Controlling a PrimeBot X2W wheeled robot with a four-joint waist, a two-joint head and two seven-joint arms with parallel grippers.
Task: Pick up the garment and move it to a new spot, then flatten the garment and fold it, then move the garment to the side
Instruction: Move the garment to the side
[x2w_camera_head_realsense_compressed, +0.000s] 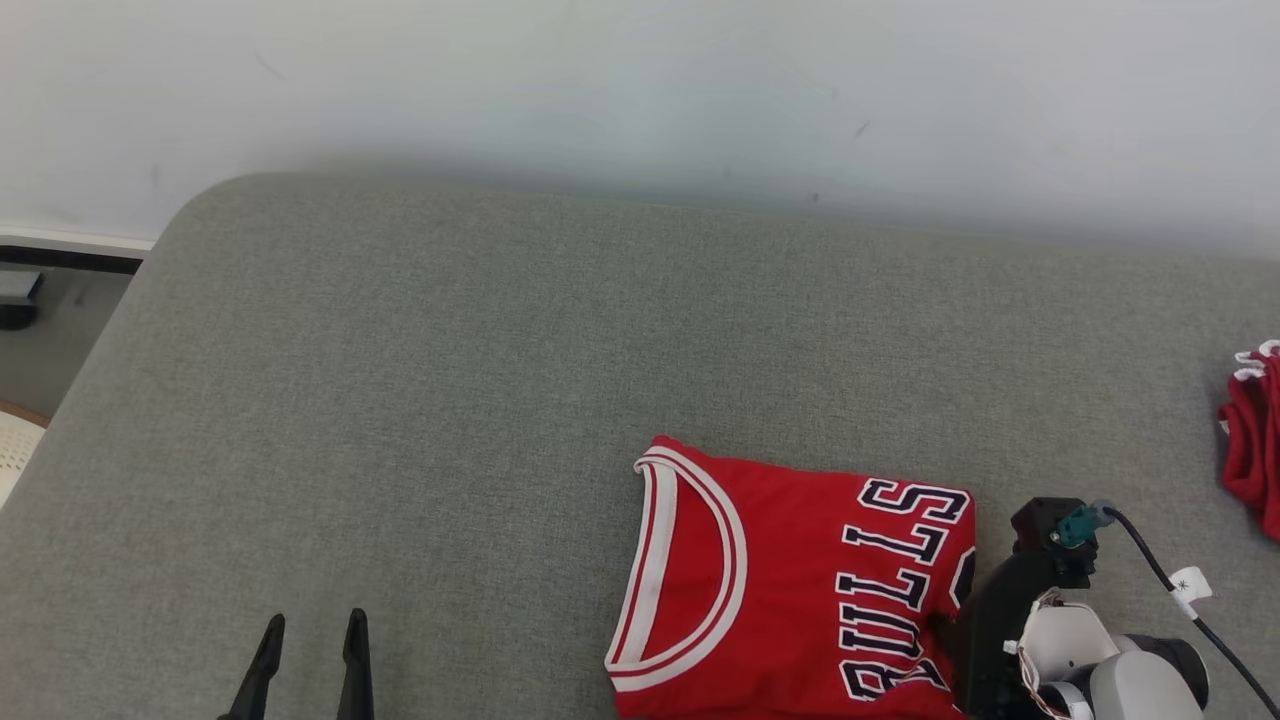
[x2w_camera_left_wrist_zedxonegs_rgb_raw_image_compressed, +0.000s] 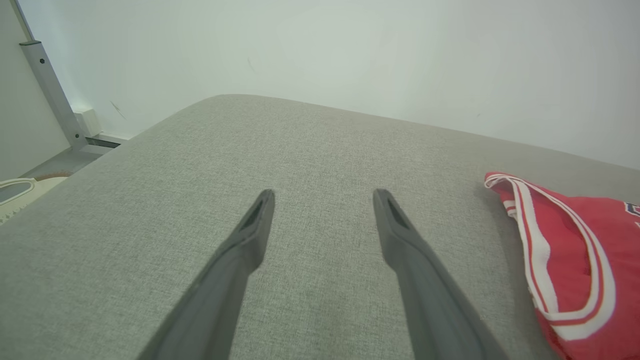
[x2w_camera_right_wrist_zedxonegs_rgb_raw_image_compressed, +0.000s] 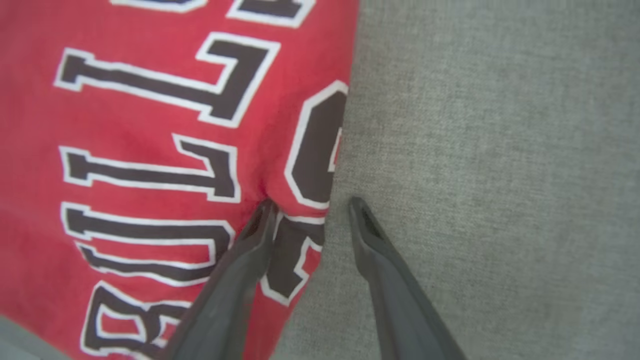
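Observation:
The garment (x2w_camera_head_realsense_compressed: 800, 580) is a red jersey with white trim and dark "BULLS" lettering, lying folded near the front right of the grey padded surface (x2w_camera_head_realsense_compressed: 450, 350). My right gripper (x2w_camera_right_wrist_zedxonegs_rgb_raw_image_compressed: 312, 205) points down at the garment's (x2w_camera_right_wrist_zedxonegs_rgb_raw_image_compressed: 150, 125) right edge. It is open, with one finger on the red cloth and the other on bare grey fabric, so the edge lies between the jaws. My left gripper (x2w_camera_head_realsense_compressed: 313, 622) is open over bare surface, well to the left of the garment. In the left wrist view, that gripper (x2w_camera_left_wrist_zedxonegs_rgb_raw_image_compressed: 323, 195) holds nothing and the garment's neckline (x2w_camera_left_wrist_zedxonegs_rgb_raw_image_compressed: 565, 240) sits to its right.
Another red garment (x2w_camera_head_realsense_compressed: 1255, 440) lies at the surface's right edge. A black cable (x2w_camera_head_realsense_compressed: 1170, 575) runs from my right wrist. A pale wall backs the surface. Floor and a white object (x2w_camera_head_realsense_compressed: 15, 445) lie beyond the rounded left edge.

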